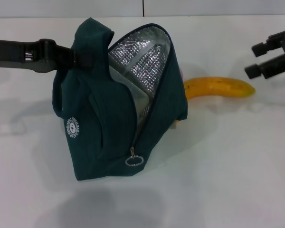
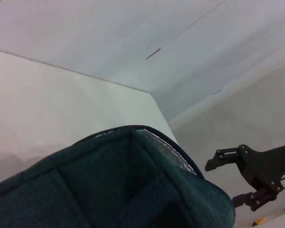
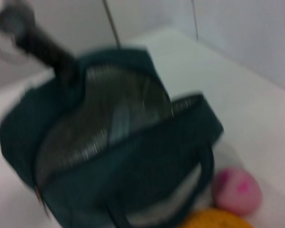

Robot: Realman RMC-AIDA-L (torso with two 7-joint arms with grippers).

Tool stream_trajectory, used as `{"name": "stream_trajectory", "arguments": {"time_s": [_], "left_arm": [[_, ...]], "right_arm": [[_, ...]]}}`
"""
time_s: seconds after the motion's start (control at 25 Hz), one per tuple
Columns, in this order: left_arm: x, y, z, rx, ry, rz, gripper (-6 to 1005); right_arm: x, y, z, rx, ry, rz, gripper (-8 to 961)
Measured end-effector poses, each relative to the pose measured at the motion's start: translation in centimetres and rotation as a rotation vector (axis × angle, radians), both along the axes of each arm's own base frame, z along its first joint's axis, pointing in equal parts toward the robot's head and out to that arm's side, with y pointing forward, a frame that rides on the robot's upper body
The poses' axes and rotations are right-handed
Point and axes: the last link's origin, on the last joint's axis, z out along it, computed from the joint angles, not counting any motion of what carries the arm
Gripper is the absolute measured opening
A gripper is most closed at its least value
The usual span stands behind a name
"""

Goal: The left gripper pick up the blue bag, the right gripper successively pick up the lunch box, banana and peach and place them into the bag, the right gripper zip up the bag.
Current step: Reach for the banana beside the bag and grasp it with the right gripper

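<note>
White tabletop (image 1: 228, 180) fills the scene, with a pale wall (image 1: 133, 7) running along its far edge.

Coming in from the left, the left gripper (image 1: 72, 58) is pressed together on the upper left edge of the blue bag (image 1: 92, 128), its dark arm stretching away to the left border. Whether it pinches a handle or the fabric rim itself cannot be told, since the fingertips sink into the cloth. The bag stands near the middle of the table, tilted, with its mouth gaping toward the right and showing the silver foil lining (image 1: 142, 61). A small white round logo (image 1: 73, 128) sits on its near left face, and the ring zip pull (image 1: 134, 160) hangs at the near bottom end of the open zip.

At the far right, the right gripper (image 1: 260, 60) hovers above the table with its two dark fingers spread and nothing between them, well apart from the bag. Just below and to the left of it lies the banana (image 1: 221, 87), flat on the table on the right side of the bag, its left end close to the bag's wall. In the right wrist view the peach (image 3: 237, 189) rests on the table just beside the banana and next to the bag; in the head view only a pink sliver of it peeks out behind the bag's right edge.
</note>
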Motion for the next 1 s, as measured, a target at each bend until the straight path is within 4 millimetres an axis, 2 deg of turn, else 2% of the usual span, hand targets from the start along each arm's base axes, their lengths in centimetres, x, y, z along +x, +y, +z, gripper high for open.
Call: {"name": "stream_trajectory", "arguments": {"time_s": [0.24, 0.4, 0.48, 0.72, 1.0], "left_arm": [[0.0, 0.0, 0.0, 0.003, 0.004, -0.010, 41], [0.1, 0.0, -0.1, 0.001, 0.005, -0.012, 41], [0.1, 0.0, -0.3, -0.007, 0.009, -0.015, 42], [0.2, -0.1, -0.7, -0.024, 0.016, -0.021, 42], [0.3, -0.1, -0.9, -0.028, 0.015, -0.022, 43]], "right_arm": [[-1.6, 0.2, 0.3, -0.025, -0.224, 0.151, 782], [-2.0, 0.4, -0.3, -0.043, -0.299, 0.212, 843], [-2.1, 0.4, -0.8, -0.046, -0.319, 0.258, 873], [-1.5, 0.9, -3.7, -0.031, -0.439, 0.347, 877], [-0.3, 1.7, -6.1, 0.059, -0.460, 0.403, 877]]}}
